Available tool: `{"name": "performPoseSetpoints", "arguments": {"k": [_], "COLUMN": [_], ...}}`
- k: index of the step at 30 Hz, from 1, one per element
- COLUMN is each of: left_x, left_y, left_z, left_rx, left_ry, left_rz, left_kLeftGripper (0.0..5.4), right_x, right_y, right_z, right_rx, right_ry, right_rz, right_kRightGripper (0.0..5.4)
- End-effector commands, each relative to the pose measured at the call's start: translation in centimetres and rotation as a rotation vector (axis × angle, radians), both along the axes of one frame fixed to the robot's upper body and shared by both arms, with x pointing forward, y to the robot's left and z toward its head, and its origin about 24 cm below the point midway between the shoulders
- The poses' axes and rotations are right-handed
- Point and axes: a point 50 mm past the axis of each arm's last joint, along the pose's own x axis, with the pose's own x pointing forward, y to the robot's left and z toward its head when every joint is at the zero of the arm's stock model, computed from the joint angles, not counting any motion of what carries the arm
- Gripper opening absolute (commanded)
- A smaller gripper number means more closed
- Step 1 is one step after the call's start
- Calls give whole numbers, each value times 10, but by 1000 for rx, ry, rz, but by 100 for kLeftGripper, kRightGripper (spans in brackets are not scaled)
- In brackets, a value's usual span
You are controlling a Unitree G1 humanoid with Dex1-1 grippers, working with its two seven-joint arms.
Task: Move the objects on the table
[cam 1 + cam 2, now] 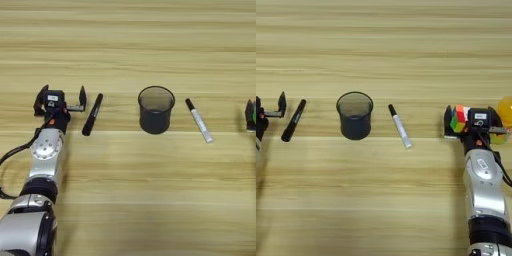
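On the table (pixel 128 50), my left gripper (pixel 61 98) stands open at the left with nothing between its fingers. The black marker (pixel 92 114) lies just to its right. The black mesh pen cup (pixel 156 110) stands upright in the middle. To the right of the cup lies the white black-capped marker (pixel 400 126). At the right, my right gripper (pixel 472 121) is open around the multicoloured puzzle cube (pixel 458 119), which sits against its left finger. The orange juice bottle (pixel 505 111) shows partly at the picture's right edge, just beyond the right finger.
Bare wooden planks run across the far half of the table and along the near side between my two arms. A black cable (pixel 15 152) loops beside the left forearm.
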Motion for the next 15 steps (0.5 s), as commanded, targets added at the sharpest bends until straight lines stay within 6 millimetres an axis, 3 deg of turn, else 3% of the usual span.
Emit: {"name": "performPoseSetpoints", "arguments": {"k": [1, 15], "left_x": [2, 2], "left_y": [2, 3], "left_z": [3, 3], "left_rx": [13, 13], "left_ry": [-2, -3], "left_rz": [-2, -1], "left_kLeftGripper": [540, 540], "right_x": [3, 5], "right_y": [-7, -11], "right_z": [-4, -15], "right_rx": [31, 69], "right_ry": [18, 59], "right_rz": [-14, -24], "right_kRightGripper": [538, 538]}}
